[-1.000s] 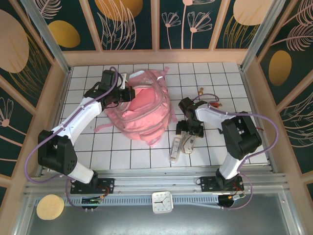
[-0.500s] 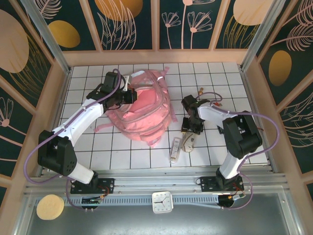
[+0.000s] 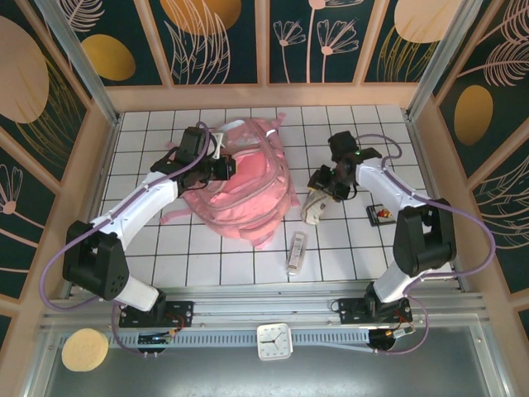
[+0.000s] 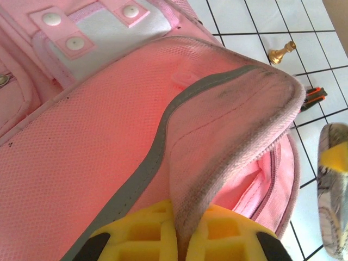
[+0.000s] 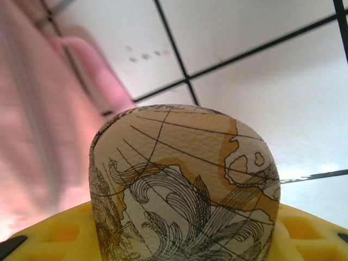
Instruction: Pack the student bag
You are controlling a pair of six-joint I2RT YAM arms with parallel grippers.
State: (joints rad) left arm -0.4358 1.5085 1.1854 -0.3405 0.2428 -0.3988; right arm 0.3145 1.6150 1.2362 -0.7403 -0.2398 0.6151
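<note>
The student bag, a large pink backpack, lies left of centre on the tiled table. My left gripper is shut on the edge of its opening flap, with the fabric pinched between the yellow pads and held up. My right gripper is shut on a rounded case printed with an old map, held just off the bag's right side. In the right wrist view the map case stands between the yellow pads, with pink bag fabric blurred at the left.
A long clear pouch of stationery lies in front of the bag. A small red-and-black item sits inside the bend of my right arm. A gold chess piece and orange pens lie beyond the bag. Wooden walls surround the table.
My right gripper closed on the map case, lifted it from beside the clear pouch and carried it farther back beside the bag. My left gripper shifted slightly right, still holding the flap.
</note>
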